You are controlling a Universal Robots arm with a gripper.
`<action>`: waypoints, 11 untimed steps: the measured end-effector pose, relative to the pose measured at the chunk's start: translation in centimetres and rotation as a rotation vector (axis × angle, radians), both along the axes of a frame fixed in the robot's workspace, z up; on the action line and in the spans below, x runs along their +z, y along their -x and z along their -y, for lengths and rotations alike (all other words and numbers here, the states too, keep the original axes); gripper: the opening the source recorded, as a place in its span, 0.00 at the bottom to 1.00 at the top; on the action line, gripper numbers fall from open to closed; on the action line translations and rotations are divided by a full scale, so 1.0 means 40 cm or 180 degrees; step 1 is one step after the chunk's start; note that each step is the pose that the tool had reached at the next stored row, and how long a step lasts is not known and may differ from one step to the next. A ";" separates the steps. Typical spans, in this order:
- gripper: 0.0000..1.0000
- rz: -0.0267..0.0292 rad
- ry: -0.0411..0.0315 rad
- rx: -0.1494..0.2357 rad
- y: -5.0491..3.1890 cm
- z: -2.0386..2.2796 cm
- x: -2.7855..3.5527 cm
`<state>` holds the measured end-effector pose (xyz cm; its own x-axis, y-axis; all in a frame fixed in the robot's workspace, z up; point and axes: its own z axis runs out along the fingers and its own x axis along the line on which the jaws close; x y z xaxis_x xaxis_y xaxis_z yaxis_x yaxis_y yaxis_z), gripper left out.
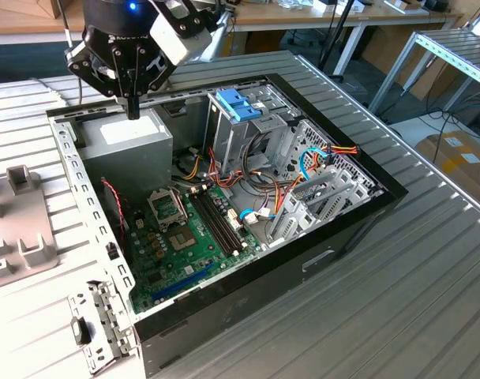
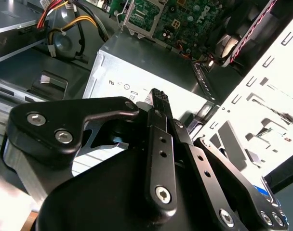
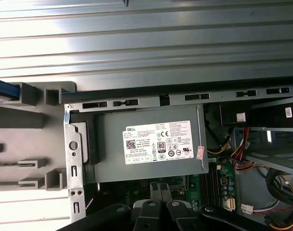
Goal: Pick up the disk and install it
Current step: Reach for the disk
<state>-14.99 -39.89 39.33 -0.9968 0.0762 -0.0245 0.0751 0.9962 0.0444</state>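
In the exterior view your arm's wrist is at the far left and points straight down. The gripper (image 1: 133,109) hangs just above the power supply (image 1: 145,150), which fills the far left corner of the open case (image 1: 256,292). The fingers are clenched together and hold nothing. A light-blue clip (image 1: 238,103) sits on top of the drive cage (image 1: 224,142), well off to the exterior view's right of the gripper. A grey fixture (image 1: 27,245) lies outside the case, on the exterior view's left.

In the second wrist view you look down along the gripper (image 2: 158,98). Its closed tips aim at the top of the power supply (image 2: 146,62) but stay clear of it.

In the first wrist view the gripper (image 3: 160,191) has its tips meeting over the power supply (image 3: 113,154), at the edge next to the motherboard (image 3: 223,187). The disk (image 3: 1,89) shows as a bright blue edge resting in the fixture (image 3: 21,144). It is outside the case and well apart from the gripper.
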 end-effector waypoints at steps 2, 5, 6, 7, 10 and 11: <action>0.11 0.0000 0.0000 0.0000 0.004 0.000 0.000; 0.11 0.0000 0.0000 0.0000 0.010 0.000 0.000; 0.11 0.0000 0.0000 0.0000 0.012 0.000 0.000; 0.11 0.0000 0.0000 0.0000 0.014 0.000 0.000; 0.11 0.0000 0.0000 0.0000 0.017 0.000 0.000; 0.11 0.0000 0.0000 0.0000 0.019 0.000 0.000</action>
